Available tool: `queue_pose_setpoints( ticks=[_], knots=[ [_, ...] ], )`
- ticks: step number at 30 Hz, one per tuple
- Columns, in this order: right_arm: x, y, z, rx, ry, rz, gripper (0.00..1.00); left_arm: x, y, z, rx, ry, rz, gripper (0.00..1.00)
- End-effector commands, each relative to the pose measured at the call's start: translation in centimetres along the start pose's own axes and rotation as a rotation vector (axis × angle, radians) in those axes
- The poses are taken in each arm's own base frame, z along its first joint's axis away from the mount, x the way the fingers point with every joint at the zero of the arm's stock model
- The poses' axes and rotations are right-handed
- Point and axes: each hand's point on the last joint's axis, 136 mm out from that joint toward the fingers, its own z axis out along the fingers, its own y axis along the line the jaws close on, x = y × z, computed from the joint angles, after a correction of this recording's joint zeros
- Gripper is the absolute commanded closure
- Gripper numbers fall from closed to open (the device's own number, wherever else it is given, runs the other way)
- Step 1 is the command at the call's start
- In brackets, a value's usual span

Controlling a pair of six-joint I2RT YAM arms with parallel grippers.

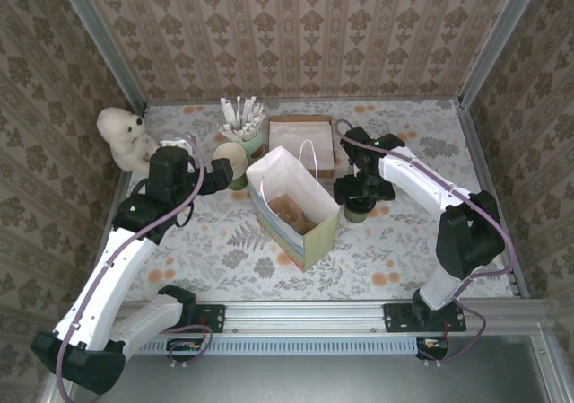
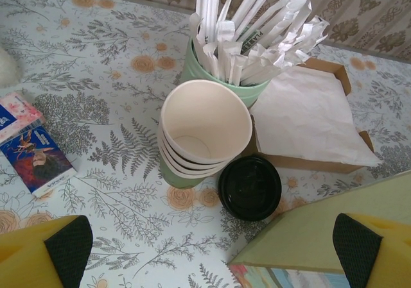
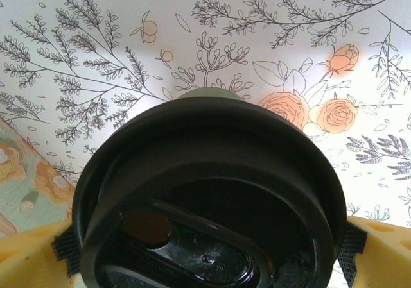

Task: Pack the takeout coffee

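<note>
Packing is hardly under way: the takeout coffee [image 1: 359, 212] stands upright on the bench [image 1: 224, 250], just right of the open paper bag [image 1: 309, 237], not in it. The right fingers [image 3: 352, 249] straddle its black lid [image 3: 212, 172], spread wide; the pads seem not yet to press it. The left fingers [image 2: 64, 246] hang wide open and empty near the stack of cream cups [image 2: 202, 124]. Gripping, lifting and bagging are left to do.

My left arm [image 1: 121, 250] reaches forward from its base and bends inward, and the left tool [image 1: 215, 180] points right with its jaws spread wide, the black pads [image 2: 67, 246] far apart. My right arm [image 1: 421, 183] folds at the elbow and comes in leftward, the right tool [image 1: 359, 195] aimed downward, jaws equally wide.
</note>
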Motion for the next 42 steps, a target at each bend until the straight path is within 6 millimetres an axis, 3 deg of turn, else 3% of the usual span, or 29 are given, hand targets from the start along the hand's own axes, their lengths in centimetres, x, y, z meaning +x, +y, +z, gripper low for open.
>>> queue_pose_setpoints(
  ticks=[1, 42],
  knots=[
    [0.50, -0.37, -0.10, 0.040, 0.035, -0.010, 0.00, 0.06, 0.35, -0.35, -0.002, -0.008, -0.014, 0.00],
    [0.36, -0.17, 0.31, 0.076, 0.053, -0.055, 0.03, 0.42, 0.66, -0.04, -0.004, 0.004, -0.023, 0.00]
  ],
)
